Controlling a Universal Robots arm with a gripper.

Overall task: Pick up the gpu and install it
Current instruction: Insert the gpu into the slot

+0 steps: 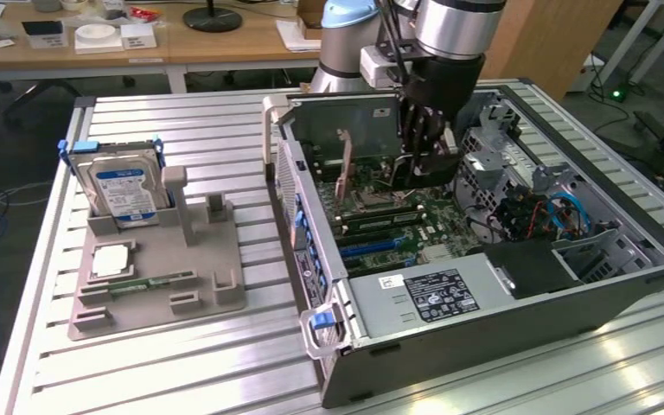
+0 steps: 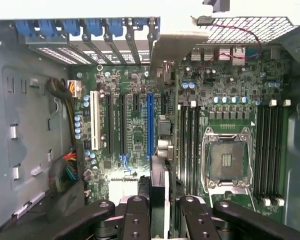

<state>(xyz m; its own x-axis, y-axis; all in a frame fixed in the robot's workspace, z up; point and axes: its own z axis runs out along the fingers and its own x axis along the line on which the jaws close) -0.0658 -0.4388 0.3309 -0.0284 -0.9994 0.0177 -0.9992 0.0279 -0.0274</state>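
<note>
My gripper [image 1: 427, 160] reaches down into the open computer case [image 1: 609, 259], shut on the gpu [image 1: 405, 177]. It holds the card on edge above the motherboard [image 1: 424, 229]. In the wrist view the gpu [image 2: 159, 185] shows edge-on as a dark slab between the two black fingers [image 2: 135, 215]. Its pale end bracket [image 2: 172, 42] points toward the rear slot openings. The card hangs just beside the long blue slot [image 2: 150, 125] and slightly above the board. The gripper [image 2: 162, 212] clamps the card from both sides.
A silver hard drive [image 1: 124, 192] stands in a grey holder tray [image 1: 211, 298] on the exterior view's left, with a green memory stick [image 1: 153, 281] lying in it. Inside the case are the power supply [image 1: 436, 294], the bare CPU socket [image 2: 227, 160], memory slots [image 2: 267, 150] and cables [image 1: 563, 212].
</note>
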